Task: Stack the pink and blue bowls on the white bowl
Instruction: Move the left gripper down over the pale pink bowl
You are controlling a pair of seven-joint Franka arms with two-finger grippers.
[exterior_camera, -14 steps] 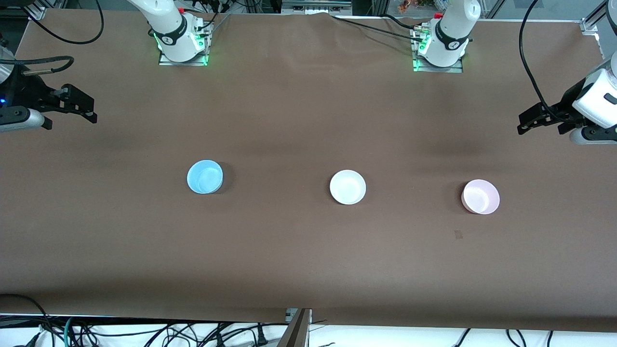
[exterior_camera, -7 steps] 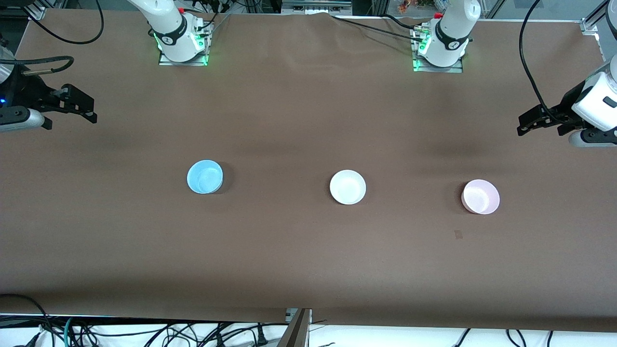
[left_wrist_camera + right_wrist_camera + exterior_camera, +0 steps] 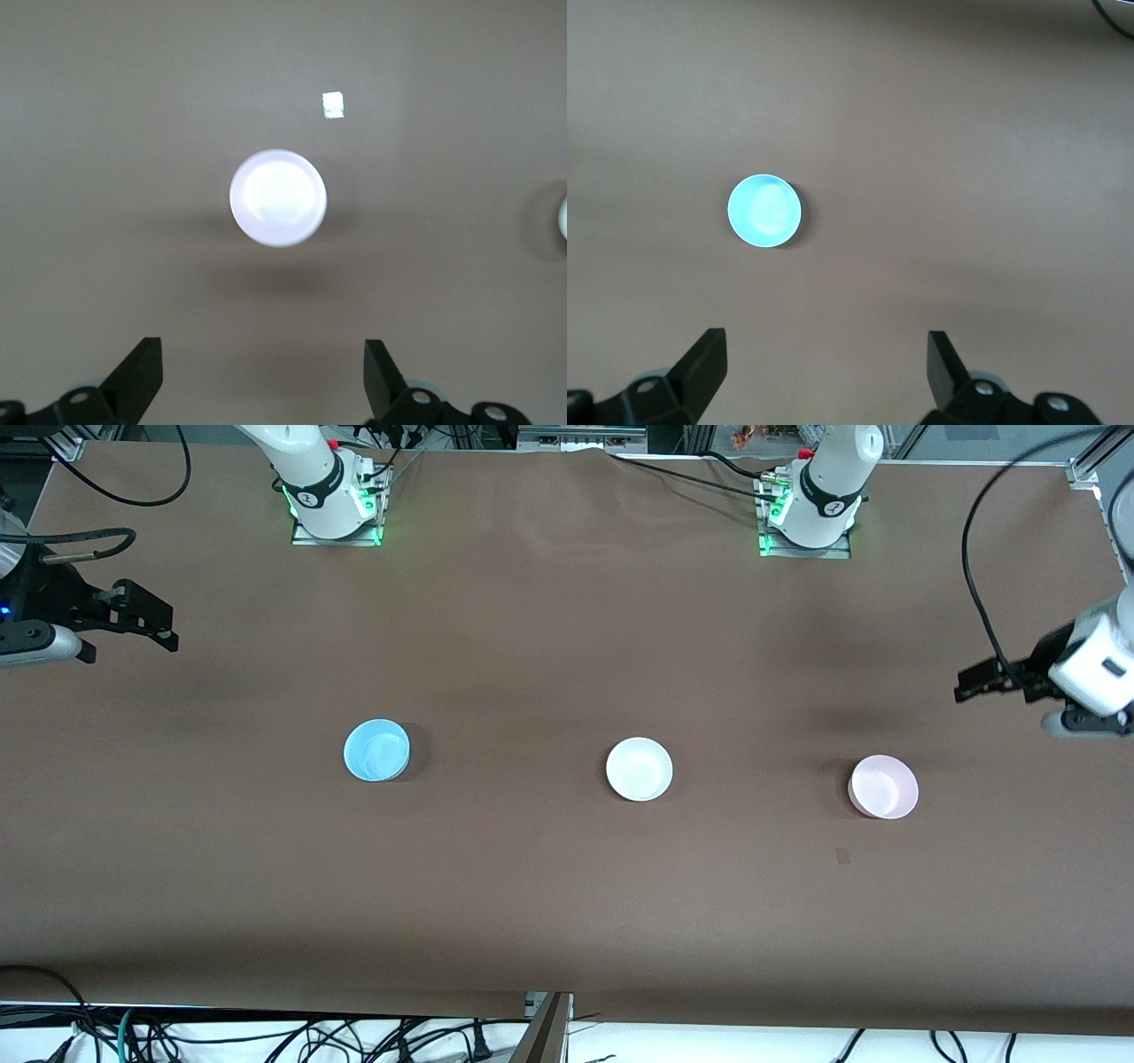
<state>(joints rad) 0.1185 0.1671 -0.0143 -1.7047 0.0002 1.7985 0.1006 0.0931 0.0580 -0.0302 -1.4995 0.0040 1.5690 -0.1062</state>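
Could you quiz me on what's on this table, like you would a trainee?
1. True or false: the pink bowl already sits in the white bowl.
2. Which bowl stands between the other two? A) blue B) white C) pink
3. Fill in: the left gripper and the right gripper both hold ____.

Key:
1. False; all three stand apart on the table.
2. B; the blue bowl is toward the right arm's end.
3. Nothing; both are open.
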